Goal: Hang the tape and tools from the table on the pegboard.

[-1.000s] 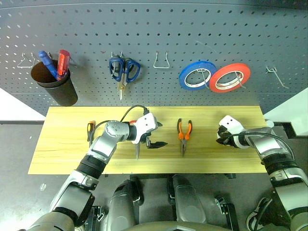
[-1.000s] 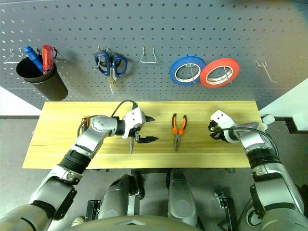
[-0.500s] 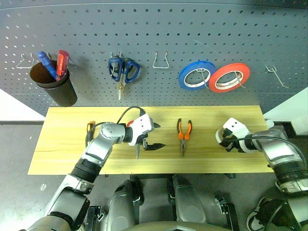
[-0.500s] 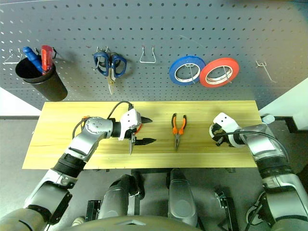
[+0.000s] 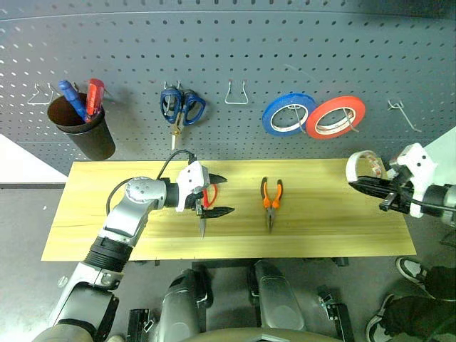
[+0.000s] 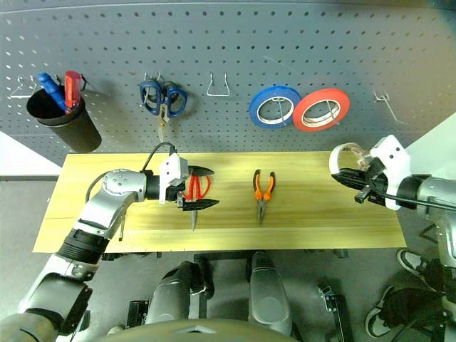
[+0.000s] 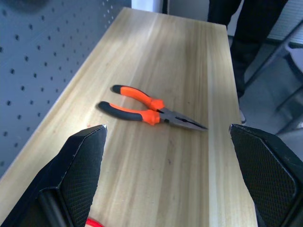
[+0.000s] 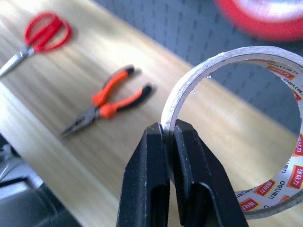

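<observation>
Right wrist view shows the right hand pinching the tape's wall.

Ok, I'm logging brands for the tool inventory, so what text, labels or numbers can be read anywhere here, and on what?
"deli": repeated red labels on the inner core of the white tape, seen in the right wrist view, where the right gripper pinches its wall.
Other small print beside those labels: too small to read.
Pliers, red-looped scissors, pegboard: no readable marking.
</observation>
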